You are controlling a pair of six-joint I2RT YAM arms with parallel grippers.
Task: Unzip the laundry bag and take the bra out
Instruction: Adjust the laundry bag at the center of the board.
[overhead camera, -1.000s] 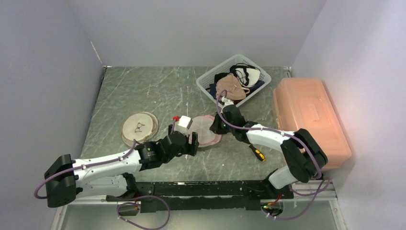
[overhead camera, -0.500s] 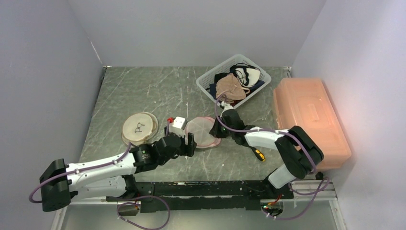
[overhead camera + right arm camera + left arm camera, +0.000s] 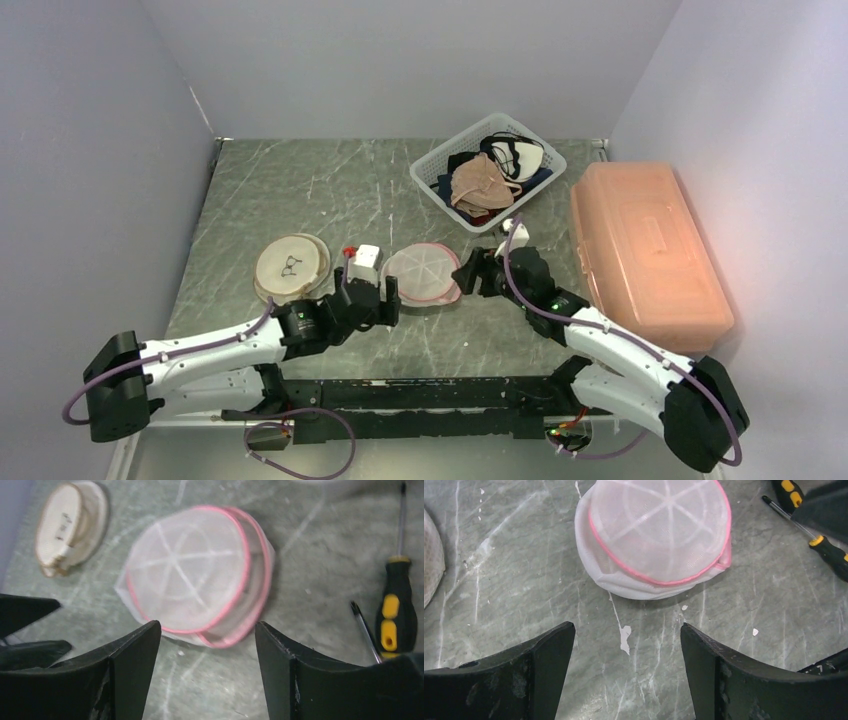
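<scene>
Pink-trimmed white mesh laundry bag (image 3: 659,535) looked emptied; left pincer (image 3: 628,675) and right pincer (image 3: 207,675) gaped, holding nothing; I'd withdraw next.

Overhead view; both wrist views (close) share bag (image 3: 654,535).

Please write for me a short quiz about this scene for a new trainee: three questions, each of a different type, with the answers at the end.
1. Fill in: the jaws of the left end effector and the right end effector both stand ____.
2. True or false: the laundry bag is held by no end effector.
3. Choose one. A yellow-and-black screwdriver lies: A) inside the laundry bag; B) on the table beside the laundry bag; C) in the left end effector.

Key: 1. open. 2. true. 3. B.
</scene>
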